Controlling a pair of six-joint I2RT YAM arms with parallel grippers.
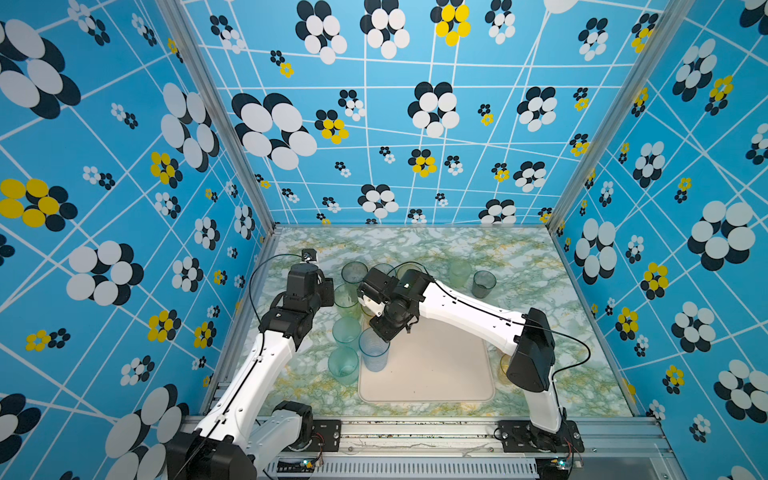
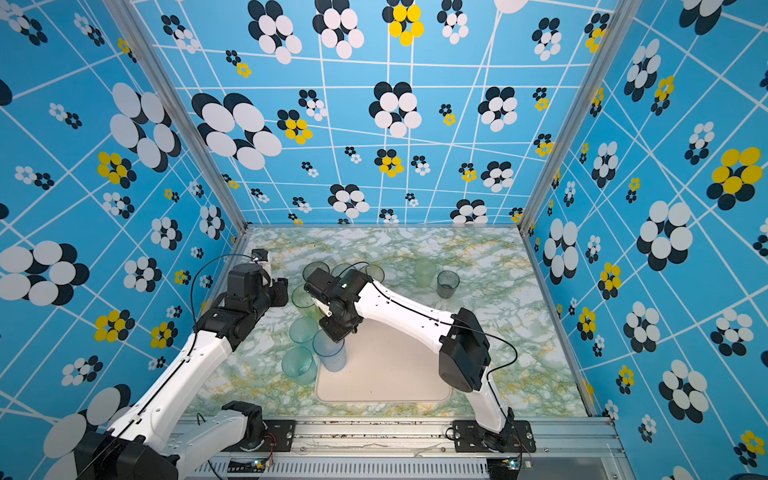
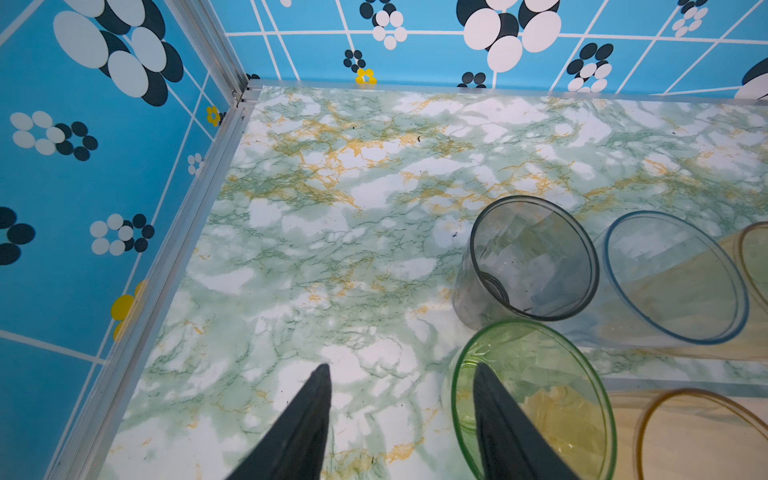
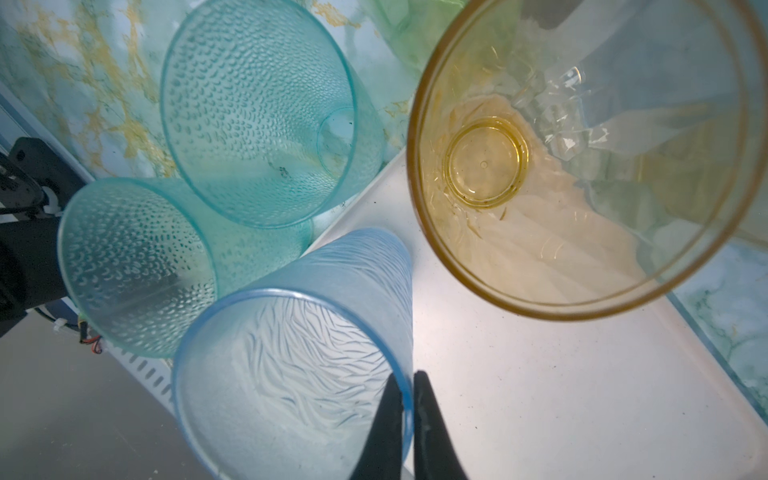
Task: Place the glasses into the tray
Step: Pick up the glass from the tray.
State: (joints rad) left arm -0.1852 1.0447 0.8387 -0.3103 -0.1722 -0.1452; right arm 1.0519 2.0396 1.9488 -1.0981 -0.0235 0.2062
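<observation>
Translucent blue wavy-ribbed tumbler (image 4: 291, 353) is standing upright just inside the left rim of the flat cream rounded-rectangle tray (image 1: 436, 365). Right gripper (image 4: 409, 376) is pinching its rim with jaws nearly together, one finger inside and one outside. Amber translucent tumbler (image 4: 582, 166) is sitting on the tray too. Two teal dimpled tumblers (image 4: 257, 112) are standing just off it on the green marble table (image 3: 332, 249). Left gripper (image 3: 401, 368) is hovering half open, to the left of the yellow-green tumbler (image 3: 540, 395) and gripping nothing.

The right arm (image 1: 457, 307) hides most of an amber glass (image 1: 503, 368) beside the tray (image 1: 436, 365).
</observation>
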